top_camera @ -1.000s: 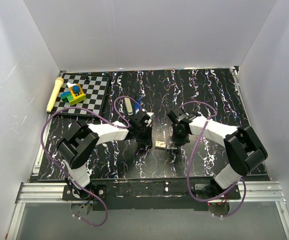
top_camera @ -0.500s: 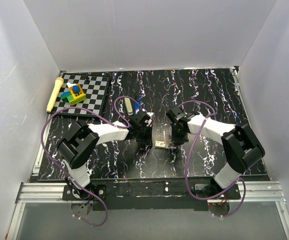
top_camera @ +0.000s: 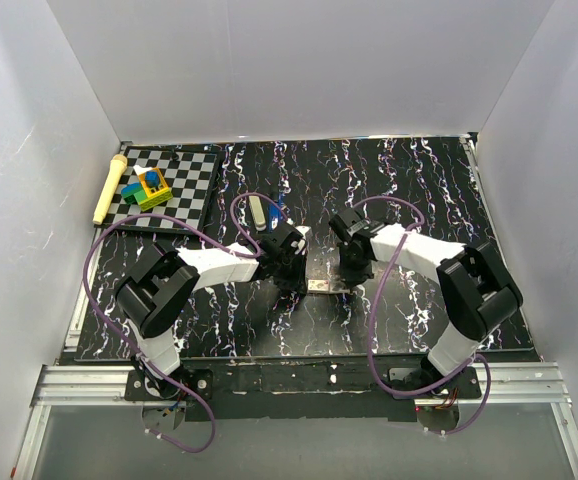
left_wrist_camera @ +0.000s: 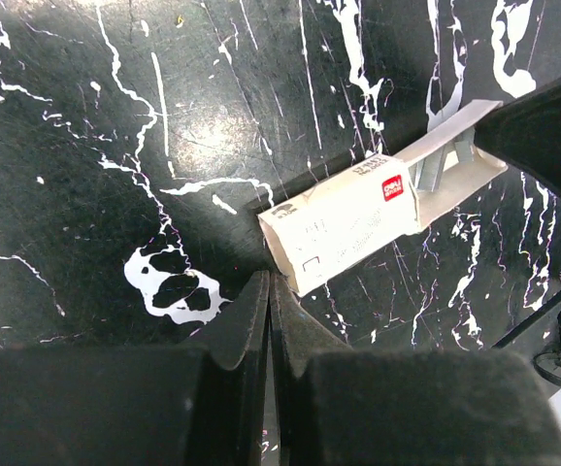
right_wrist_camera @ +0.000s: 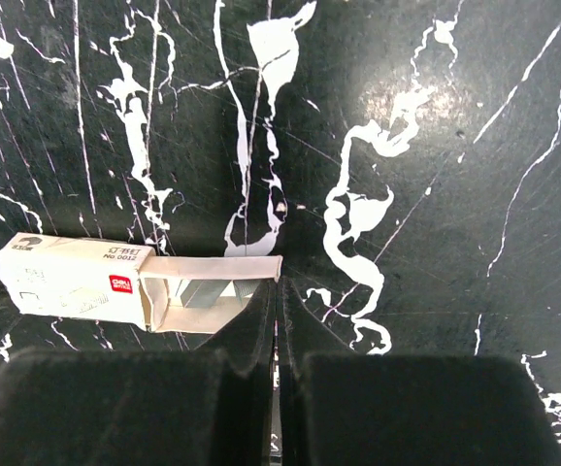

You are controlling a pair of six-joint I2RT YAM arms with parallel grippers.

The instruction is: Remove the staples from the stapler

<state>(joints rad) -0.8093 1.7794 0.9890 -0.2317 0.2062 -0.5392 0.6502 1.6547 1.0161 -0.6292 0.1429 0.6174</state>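
Judged the task nearly done. Spotted the stapler point(top_camera: 276, 210) only as a sliver of blue at mid-table, just beside a cream bar point(top_camera: 258, 211) and behind the left arm, held by neither gripper; could not tell whether opened. Saw no loose staples by it. Found both grippers low at a white staple box point(left_wrist_camera: 344, 221) nearer the front, with the drawer point(right_wrist_camera: 213, 291) partway out and staples showing. Noted the left gripper point(left_wrist_camera: 269, 286) pinched fully together on nothing, tips just beside the box's closed end. Noted the right gripper point(right_wrist_camera: 277, 291) likewise pressed together, tips at the drawer's open end, nothing seen between. Reckoned one thing left: pushing the staple box's drawer shut. Took in a black table point(top_camera: 419, 180) veined white, boxed by plain white walls point(top_camera: 299, 70), with a chessboard point(top_camera: 184, 185) and toy blocks point(top_camera: 147, 187) far left.
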